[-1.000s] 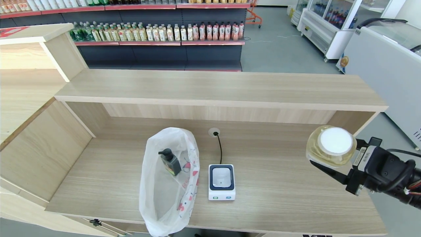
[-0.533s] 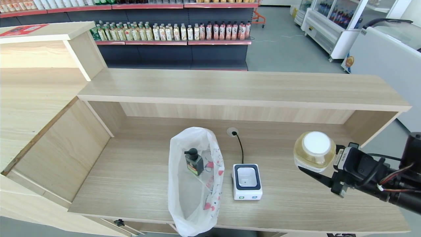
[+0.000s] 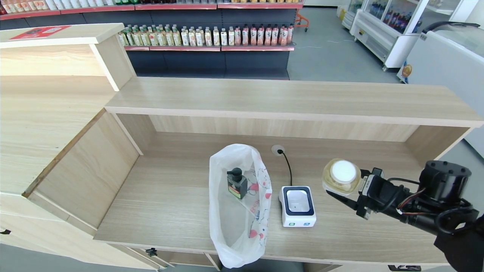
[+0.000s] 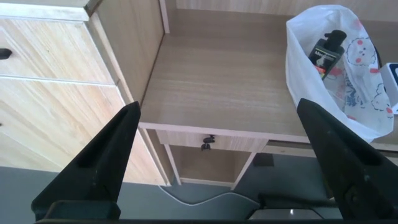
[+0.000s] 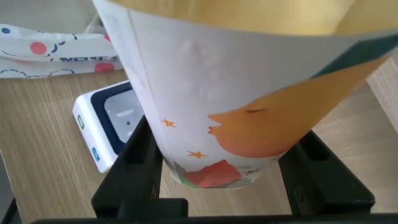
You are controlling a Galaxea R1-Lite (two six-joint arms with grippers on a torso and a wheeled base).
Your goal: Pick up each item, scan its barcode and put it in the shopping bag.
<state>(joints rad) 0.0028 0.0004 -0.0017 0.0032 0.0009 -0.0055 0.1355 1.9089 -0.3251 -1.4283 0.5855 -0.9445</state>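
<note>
Evidently the right gripper (image 3: 340, 189) clamps the white-lidded jar (image 3: 343, 172) upright near the scanner (image 3: 297, 206), presumably to present its barcode there.

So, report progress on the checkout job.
Done: one bottle sits in the bag. In hand: the right tool grips a jar above the counter, just right of the scanner, not over it. Left: scan that jar, then bag it. The left tool hangs open, off the counter's front edge.
</note>
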